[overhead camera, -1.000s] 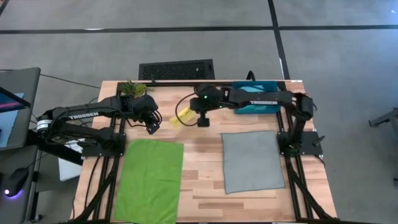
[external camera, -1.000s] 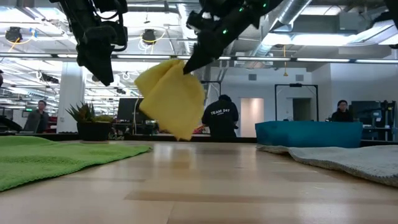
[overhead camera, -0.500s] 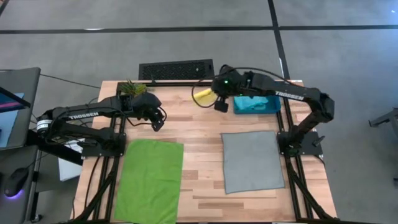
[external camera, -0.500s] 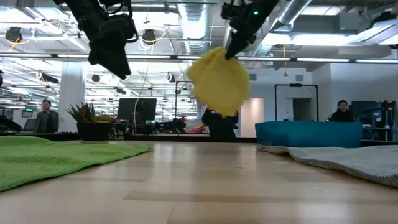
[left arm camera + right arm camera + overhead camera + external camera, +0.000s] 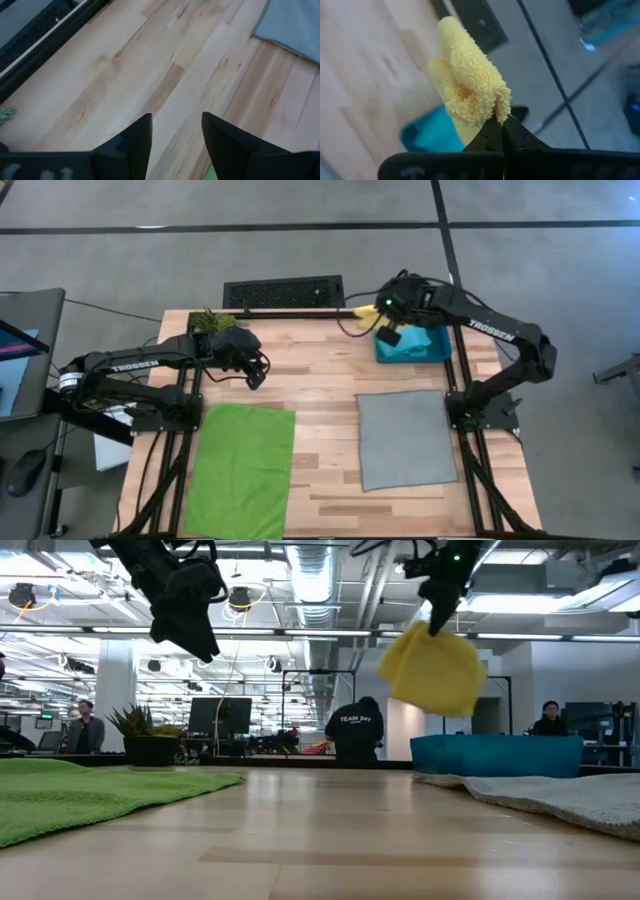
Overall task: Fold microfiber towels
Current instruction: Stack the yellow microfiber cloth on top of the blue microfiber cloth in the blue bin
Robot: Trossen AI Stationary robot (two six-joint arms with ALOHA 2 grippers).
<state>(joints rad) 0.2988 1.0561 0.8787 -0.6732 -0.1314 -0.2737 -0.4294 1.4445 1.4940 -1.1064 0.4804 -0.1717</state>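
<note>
The right gripper (image 5: 437, 628), fingers pinching the yellow towel (image 5: 432, 670), should be releasing over the bin (image 5: 412, 346); left gripper (image 5: 175, 135) is hanging open, empty.

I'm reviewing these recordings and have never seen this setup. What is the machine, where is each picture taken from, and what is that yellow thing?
It is a robot with two dark arms working at a wooden table. One picture looks straight down, one looks level across the tabletop, and two come from cameras on the arms' wrists. The right gripper is shut on a yellow towel, which hangs in the air near the teal bin at the table's far edge. The left gripper hovers open and empty over bare wood. A green towel and a grey towel lie flat on the table. A small potted plant stands at the far left corner.
</note>
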